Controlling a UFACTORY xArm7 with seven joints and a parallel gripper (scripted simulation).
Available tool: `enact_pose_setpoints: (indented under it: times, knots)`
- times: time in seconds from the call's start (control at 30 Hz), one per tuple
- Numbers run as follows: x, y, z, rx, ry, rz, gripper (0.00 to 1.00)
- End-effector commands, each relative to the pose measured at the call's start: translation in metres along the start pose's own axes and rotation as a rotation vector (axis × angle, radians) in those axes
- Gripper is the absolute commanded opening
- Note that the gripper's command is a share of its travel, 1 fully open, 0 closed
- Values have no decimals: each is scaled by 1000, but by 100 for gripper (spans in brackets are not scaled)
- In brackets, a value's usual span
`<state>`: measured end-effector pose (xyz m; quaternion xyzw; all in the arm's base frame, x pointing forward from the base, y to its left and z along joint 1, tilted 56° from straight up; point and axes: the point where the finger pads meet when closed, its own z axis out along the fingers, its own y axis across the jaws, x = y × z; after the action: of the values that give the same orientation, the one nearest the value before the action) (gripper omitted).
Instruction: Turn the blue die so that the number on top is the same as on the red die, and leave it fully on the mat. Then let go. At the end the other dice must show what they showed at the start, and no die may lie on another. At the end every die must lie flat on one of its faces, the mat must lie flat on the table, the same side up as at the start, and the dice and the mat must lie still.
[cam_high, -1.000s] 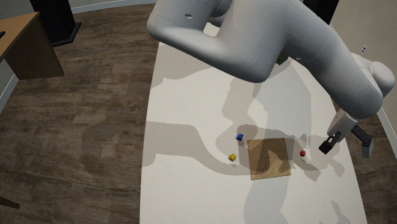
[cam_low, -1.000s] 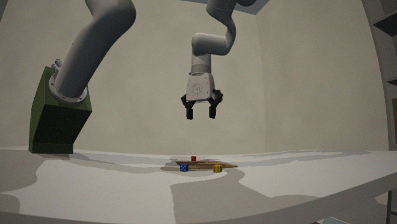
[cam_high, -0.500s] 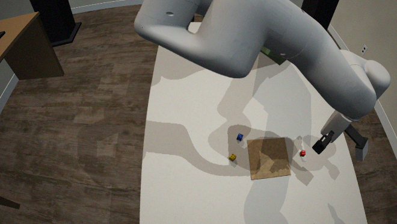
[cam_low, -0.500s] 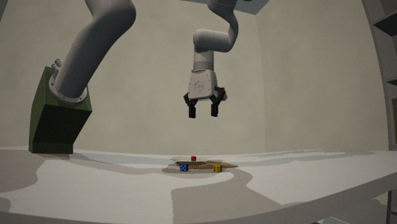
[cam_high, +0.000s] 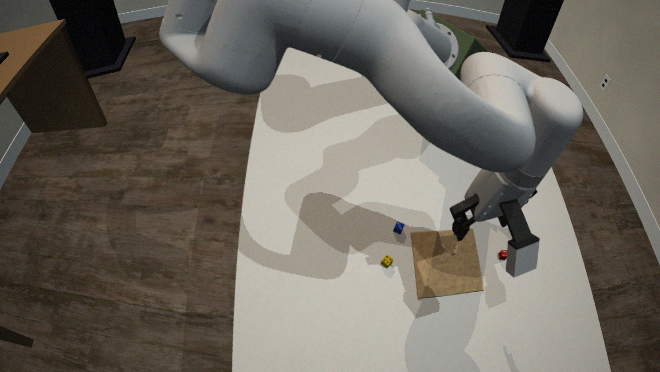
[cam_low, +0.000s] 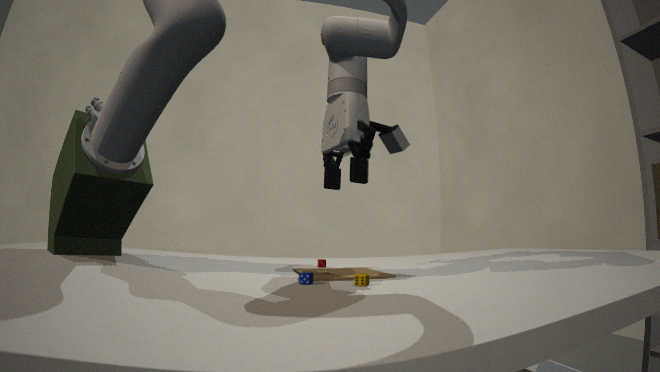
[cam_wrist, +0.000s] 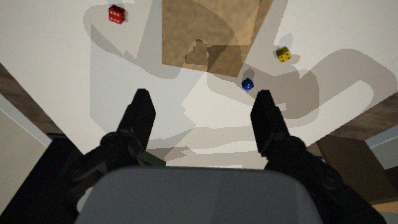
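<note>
The blue die (cam_high: 398, 227) lies on the white table just off one corner of the tan mat (cam_high: 446, 262); it also shows in the wrist view (cam_wrist: 247, 84) and in the low side view (cam_low: 306, 278). The red die (cam_high: 503, 255) lies on the table on the other side of the mat, and shows in the wrist view (cam_wrist: 116, 14) and the side view (cam_low: 321, 263). Its top pips are too small to read. My gripper (cam_low: 345, 175) (cam_high: 462, 227) hangs high above the table, open and empty, roughly over the mat's edge; its fingers are spread wide.
A yellow die (cam_high: 387, 261) lies on the table beside the mat, near the blue die; it also shows in the side view (cam_low: 362, 280) and the wrist view (cam_wrist: 283, 54). The arm's green base (cam_low: 95, 190) stands at the far end of the table. The mat (cam_low: 345, 273) lies flat.
</note>
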<state>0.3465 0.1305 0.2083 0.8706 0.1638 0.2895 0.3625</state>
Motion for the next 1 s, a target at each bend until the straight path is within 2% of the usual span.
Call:
enact_pose_setpoints:
  times: [0.0,0.03,0.13,0.2,0.3,0.53,0.97]
  knots:
    - [-20,29,-4,10,18,135,100]
    - [-20,29,-4,10,18,135,100]
    - [-45,52,1,11,19,292,100]
    - [-45,52,1,11,19,292,100]
    - [-67,67,6,12,22,429,100]
    - [-97,80,15,12,28,613,100]
    - [-105,83,18,11,31,665,100]
